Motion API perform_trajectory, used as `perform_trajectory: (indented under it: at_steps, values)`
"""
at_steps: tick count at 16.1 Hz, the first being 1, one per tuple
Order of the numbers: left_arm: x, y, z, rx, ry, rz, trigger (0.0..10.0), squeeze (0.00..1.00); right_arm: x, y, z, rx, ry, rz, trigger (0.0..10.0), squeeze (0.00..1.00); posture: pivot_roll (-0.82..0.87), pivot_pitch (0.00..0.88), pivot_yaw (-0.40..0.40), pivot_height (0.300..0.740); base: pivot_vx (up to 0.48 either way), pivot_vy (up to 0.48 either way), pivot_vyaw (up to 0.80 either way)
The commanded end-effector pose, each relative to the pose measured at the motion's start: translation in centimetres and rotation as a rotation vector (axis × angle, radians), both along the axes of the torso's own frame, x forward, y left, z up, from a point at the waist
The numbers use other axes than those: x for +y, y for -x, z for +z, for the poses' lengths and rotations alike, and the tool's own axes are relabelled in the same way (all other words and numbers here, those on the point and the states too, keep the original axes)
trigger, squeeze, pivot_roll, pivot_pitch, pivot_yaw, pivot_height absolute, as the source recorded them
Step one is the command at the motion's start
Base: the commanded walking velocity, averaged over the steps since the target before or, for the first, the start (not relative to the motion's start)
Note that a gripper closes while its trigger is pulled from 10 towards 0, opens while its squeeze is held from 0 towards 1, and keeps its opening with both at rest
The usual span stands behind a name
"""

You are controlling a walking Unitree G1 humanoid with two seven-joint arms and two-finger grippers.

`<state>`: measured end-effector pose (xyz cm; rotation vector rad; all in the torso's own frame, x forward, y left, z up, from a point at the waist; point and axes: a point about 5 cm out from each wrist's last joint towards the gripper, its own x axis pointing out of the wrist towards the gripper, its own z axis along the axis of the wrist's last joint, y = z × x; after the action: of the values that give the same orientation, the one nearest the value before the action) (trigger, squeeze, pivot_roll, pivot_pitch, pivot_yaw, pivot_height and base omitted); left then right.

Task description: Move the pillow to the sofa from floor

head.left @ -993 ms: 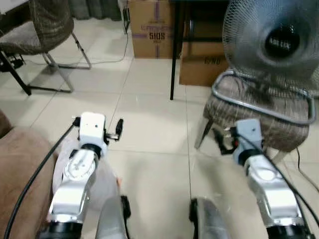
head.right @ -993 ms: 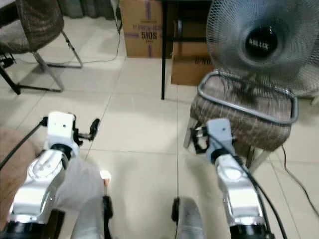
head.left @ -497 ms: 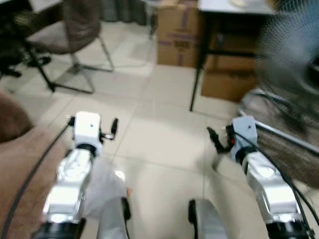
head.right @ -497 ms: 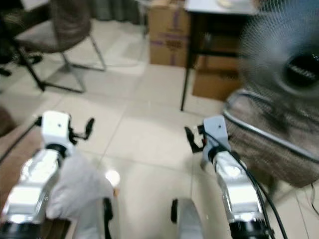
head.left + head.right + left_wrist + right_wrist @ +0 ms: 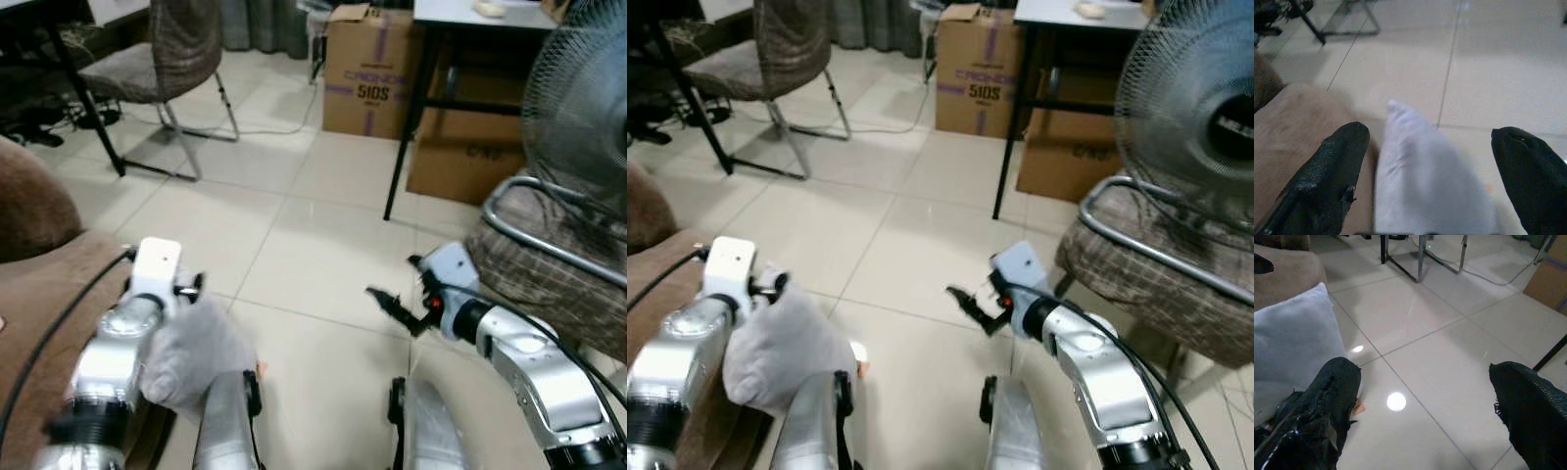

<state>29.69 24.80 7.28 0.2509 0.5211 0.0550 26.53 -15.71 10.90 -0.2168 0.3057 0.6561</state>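
The white pillow (image 5: 784, 343) leans against the front edge of the brown sofa (image 5: 39, 294) at my left, its lower part down by the tiled floor. My left gripper (image 5: 1430, 176) hovers just above the pillow's top, open, its fingers (image 5: 1327, 171) spread wide to either side of the pillow (image 5: 1425, 181). My right gripper (image 5: 970, 299) is open and points left toward the pillow over bare tiles, a short way from it. The right wrist view has the pillow (image 5: 1293, 347) beside one finger, with the sofa (image 5: 1283, 269) behind it.
A metal-legged chair (image 5: 167, 59) stands at the back left. Cardboard boxes (image 5: 372, 73) and a black-legged table (image 5: 411, 127) are at the back. A fan (image 5: 1195, 108) and a padded stool (image 5: 1156, 264) crowd the right. My own legs (image 5: 225, 431) are at the bottom.
The camera has swung and the scene shifted right. My right gripper has turned left toward the pillow. My left arm has drawn back over the pillow.
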Motion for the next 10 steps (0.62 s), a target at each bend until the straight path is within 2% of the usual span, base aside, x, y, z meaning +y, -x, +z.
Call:
perform_trajectory:
  at_steps: [1,4,5,7,10]
  values:
    - [0.8,-0.6,-0.6,0.052,0.000,0.017,10.0,0.00,0.5,-0.5,0.3,-0.001,0.004,0.013,10.0,0.00,-0.10,0.000,0.028,0.537,0.000,0.000,0.00]
    - [2.3,-1.0,-1.9,0.186,-0.009,0.051,10.0,0.00,1.2,-0.7,0.2,0.024,-0.041,0.006,10.0,0.00,-0.11,0.000,0.028,0.537,0.000,0.000,0.00]
    - [3.4,-1.2,-2.1,0.234,-0.020,0.086,10.0,0.00,1.4,-0.6,0.4,0.036,-0.059,0.028,10.0,0.00,-0.12,0.000,0.034,0.522,0.000,0.000,0.00]
    - [4.3,-1.1,-2.0,0.286,-0.050,0.094,10.0,0.00,1.3,-0.4,0.5,0.040,-0.039,0.045,10.0,0.00,-0.13,0.000,0.044,0.502,0.000,0.000,0.00]
    - [4.9,-0.8,-2.1,0.320,-0.046,0.093,10.0,0.00,1.0,-0.1,-0.1,0.069,-0.029,0.067,10.0,0.00,-0.13,0.000,0.049,0.482,0.000,0.000,0.00]
